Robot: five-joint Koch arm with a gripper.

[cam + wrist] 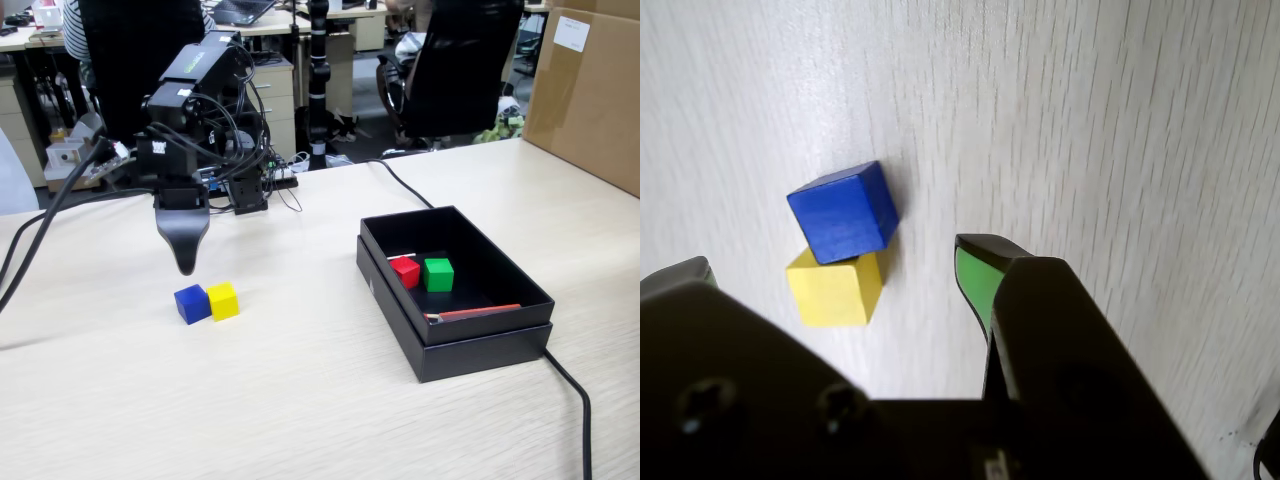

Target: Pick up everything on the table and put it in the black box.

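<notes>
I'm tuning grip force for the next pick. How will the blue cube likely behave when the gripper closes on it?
The blue cube looks solid with flat faces, so it should sit stiff between the jaws and probably won't roll. It touches the yellow cube, so a closing jaw may nudge that neighbour. Its smooth faces might slip a little. The gripper hangs open above both.

The arm is built of black blocky motor housings with bundles of thin black cables looping across its joints, and a small white label sits on one side. Its gripper ends in a smooth black tapering jaw; in the wrist view one finger carries a green pad, and two screws sit in the black body.
</notes>
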